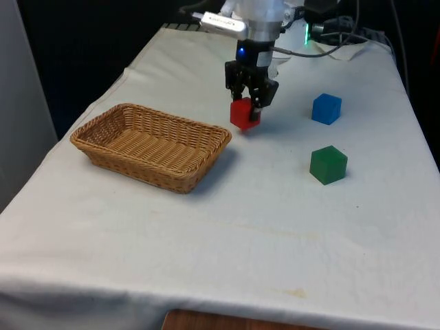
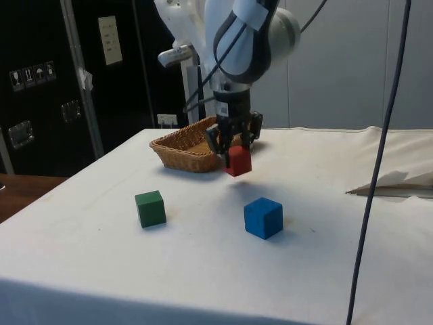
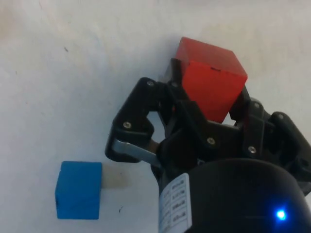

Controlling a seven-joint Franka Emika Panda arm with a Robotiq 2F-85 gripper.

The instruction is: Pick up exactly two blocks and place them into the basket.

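The gripper (image 1: 251,104) hangs clamped on a red block (image 1: 244,114), its two black fingers pressed against opposite faces so the cube rides clear of the white cloth (image 1: 275,220), a shadow showing on the cloth under it in the side view. Held this way the block can, by the look of it, be carried over the rim of the wicker basket (image 1: 103,125), which sits just beside the gripper toward the front view's left and holds no block yet. The red block is a plain, sharp-edged cube, matte and evenly coloured, tilted slightly in the grip. A blue block (image 1: 326,108) and a green block (image 1: 328,165) rest on the cloth on the gripper's other side, away from the basket, the green one farther off; one of them would make the second pick
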